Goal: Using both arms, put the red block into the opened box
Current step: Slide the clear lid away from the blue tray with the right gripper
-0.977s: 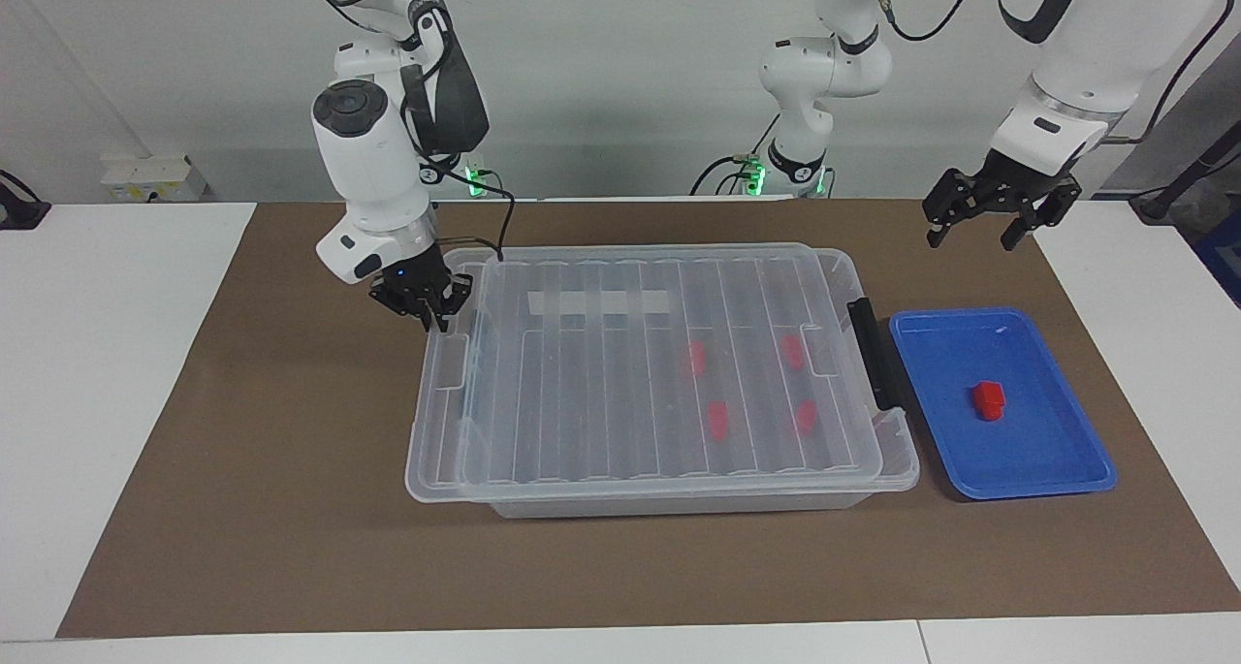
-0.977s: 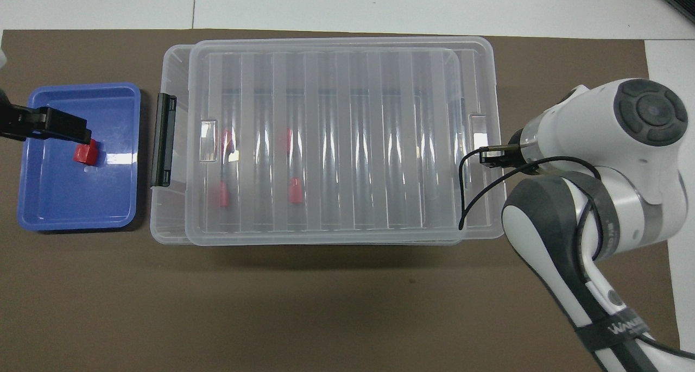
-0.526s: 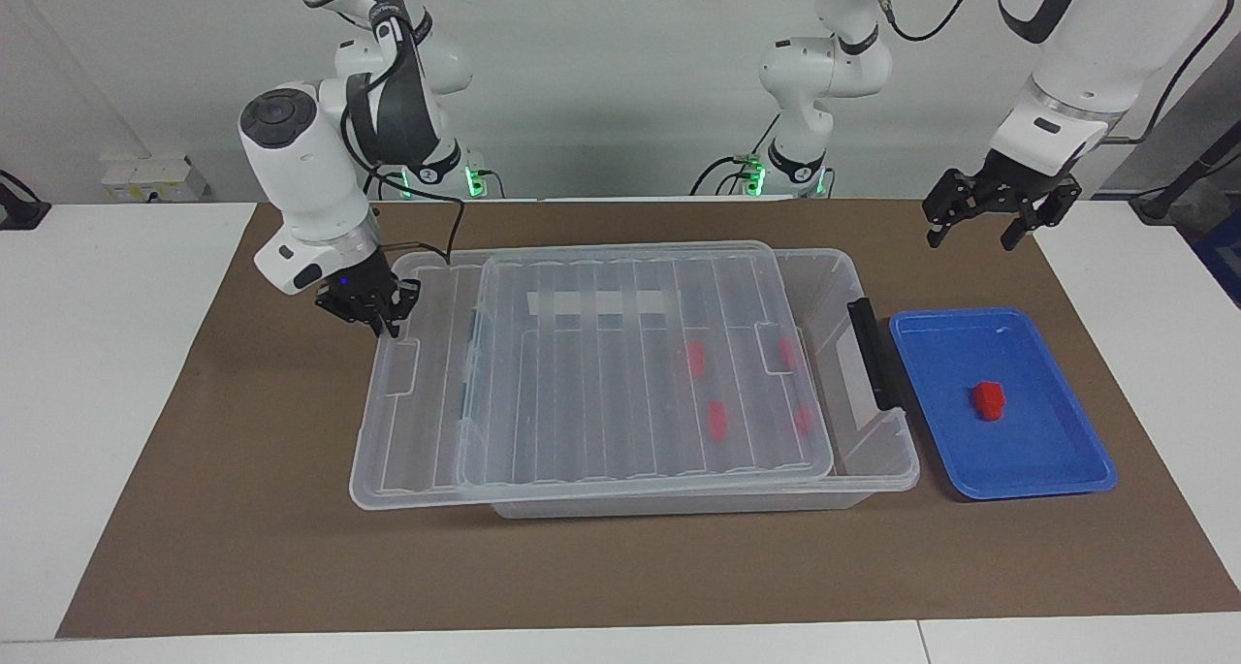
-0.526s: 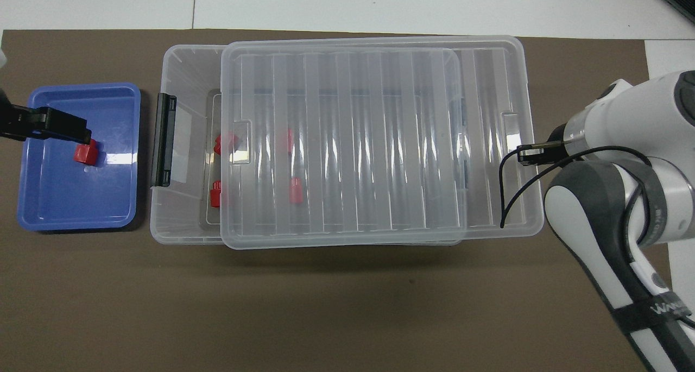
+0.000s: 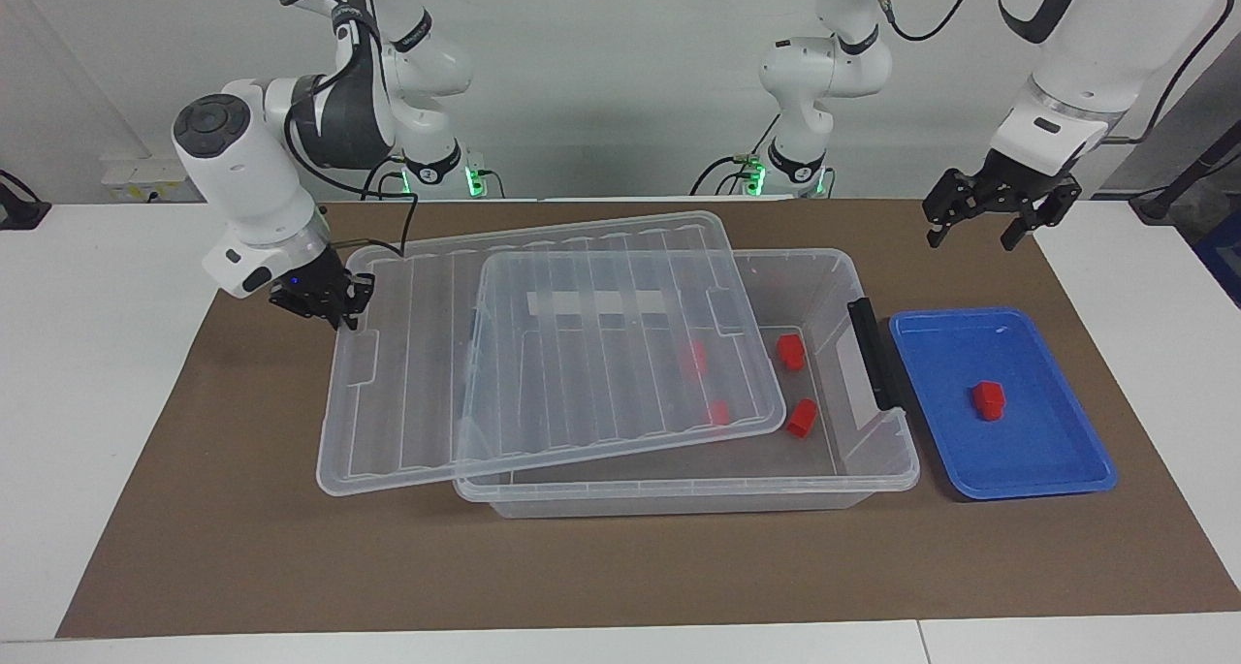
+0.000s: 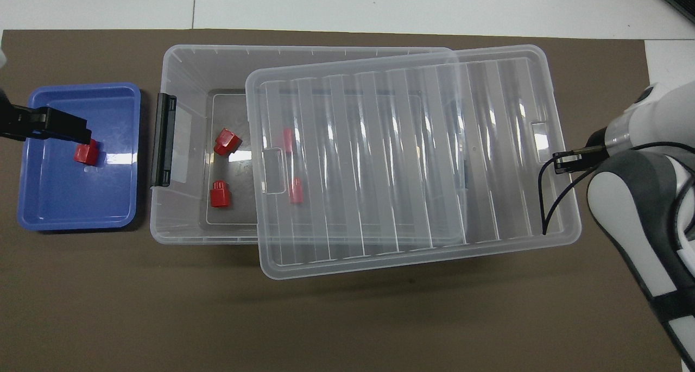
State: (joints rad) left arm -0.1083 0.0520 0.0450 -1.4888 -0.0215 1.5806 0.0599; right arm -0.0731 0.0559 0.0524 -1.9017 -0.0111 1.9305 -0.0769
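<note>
The red block (image 5: 989,399) (image 6: 86,153) lies in the blue tray (image 5: 1028,354) (image 6: 65,198). High above the tray hangs my left gripper (image 5: 970,237), open and holding nothing; one of its fingers (image 6: 59,128) shows in the overhead view. The clear box (image 5: 873,475) (image 6: 179,62) stands beside the tray. My right gripper (image 5: 320,303) is shut on the edge of the box's ribbed lid (image 5: 543,354) (image 6: 412,160). The lid sits askew, overhanging the box at the right arm's end. The box is uncovered at its tray end.
Two red blocks (image 5: 791,351) (image 5: 802,418) lie uncovered in the box, and two more (image 6: 288,139) (image 6: 296,190) show through the lid. A dark grey latch (image 5: 875,354) sits on the box's wall next to the tray. A brown mat (image 5: 620,577) covers the table.
My right gripper has dragged the lid toward the right arm's end of the table and turned it askew, uncovering the box's tray end. The left arm has not moved.
</note>
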